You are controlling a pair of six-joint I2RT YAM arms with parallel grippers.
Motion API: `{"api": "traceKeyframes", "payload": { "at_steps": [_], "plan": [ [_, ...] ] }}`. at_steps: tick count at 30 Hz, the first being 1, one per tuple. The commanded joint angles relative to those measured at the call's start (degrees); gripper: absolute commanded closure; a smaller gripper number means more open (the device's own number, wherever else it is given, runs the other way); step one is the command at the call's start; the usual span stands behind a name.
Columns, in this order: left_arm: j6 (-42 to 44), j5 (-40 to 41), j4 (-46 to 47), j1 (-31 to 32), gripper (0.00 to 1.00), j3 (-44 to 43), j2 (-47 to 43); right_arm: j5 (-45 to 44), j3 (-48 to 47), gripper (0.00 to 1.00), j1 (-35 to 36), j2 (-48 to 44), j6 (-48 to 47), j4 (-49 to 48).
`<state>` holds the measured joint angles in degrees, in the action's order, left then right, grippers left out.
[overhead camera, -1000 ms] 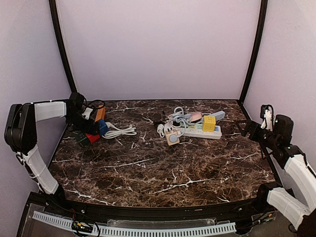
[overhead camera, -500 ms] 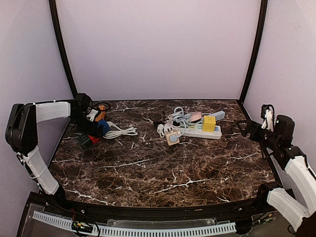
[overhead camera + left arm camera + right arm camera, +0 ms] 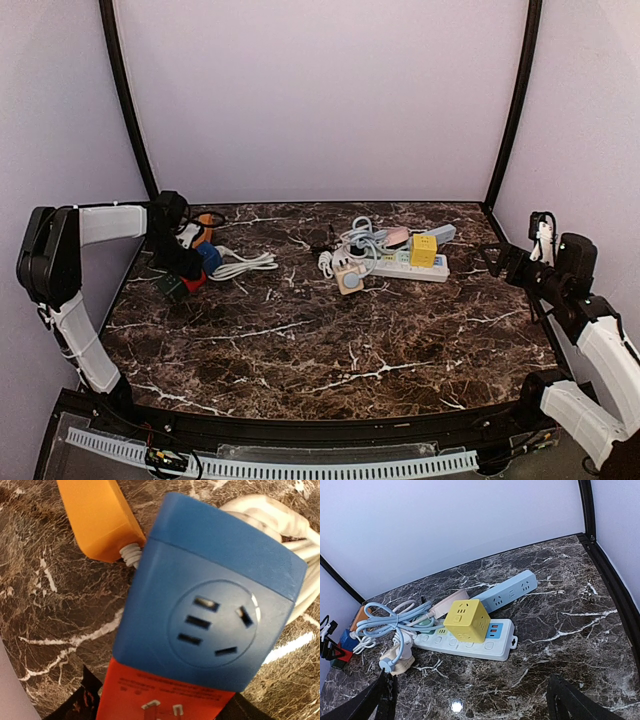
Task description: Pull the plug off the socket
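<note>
Jaws of L gripper [image 3: 178,272]: dark fingertips [image 3: 82,700] sit either side of the red block [image 3: 165,700], low in the wrist view; can't tell if they're clamped on it or just flanking. Jaws of R gripper [image 3: 496,262] stand wide apart, out by the right edge of the table [image 3: 330,340].

Task's thing sits at far left of the table, near the back wall: blue socket block [image 3: 215,610], glossy, rounded edges, one round recessed face up w/ five slots. Red block butts against one end, small print and slots on top. Orange piece [image 3: 100,515] lies just beside the blue one's other end, a ribbed white cord collar coming out of it; plugged in or not, can't tell. Coiled white cord [image 3: 245,267] lies right of the blue block, touching it.

Tabletop: dark brown marble look, white veins. Walls plain pale lilac; black posts [image 3: 125,100] curve up at both back corners. Back-centre, well apart from the left cluster: white pwr strip [image 3: 470,642] w/ yellow cube socket [image 3: 467,620] on it, light-blue strip [image 3: 507,595] behind, pale-blue cable [image 3: 390,620] bundled at its left end, beige round plug [image 3: 395,662] near that.
</note>
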<state>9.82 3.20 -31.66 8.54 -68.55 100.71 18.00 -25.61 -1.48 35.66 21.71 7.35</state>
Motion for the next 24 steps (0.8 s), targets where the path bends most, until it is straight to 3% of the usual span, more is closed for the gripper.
{"api": "traceKeyframes", "payload": {
  "at_steps": [1, 6, 11, 24],
  "plan": [
    [-0.15, 0.5, -3.71, 0.26, 0.31, -1.56, 1.61, -0.35, -1.16, 0.01, 0.64, -0.45, -0.23, 0.12],
    [-0.28, -1.21, -3.85, 0.33, 0.44, -1.59, 1.33, -0.39, -0.99, 0.01, 0.73, -0.53, -0.01, 0.1],
    [-3.03, -6.58, -4.21, 2.16, 0.63, 1.23, -2.16, -0.57, -1.9, 0.01, 1.1, 0.05, -0.16, 0.2],
    [-20.14, -13.8, -0.12, 9.52, 0.7, 16.73, -20.07, -5.67, -5.95, 0.01, 9.22, 4.77, -0.88, 0.38]
  ]
}}
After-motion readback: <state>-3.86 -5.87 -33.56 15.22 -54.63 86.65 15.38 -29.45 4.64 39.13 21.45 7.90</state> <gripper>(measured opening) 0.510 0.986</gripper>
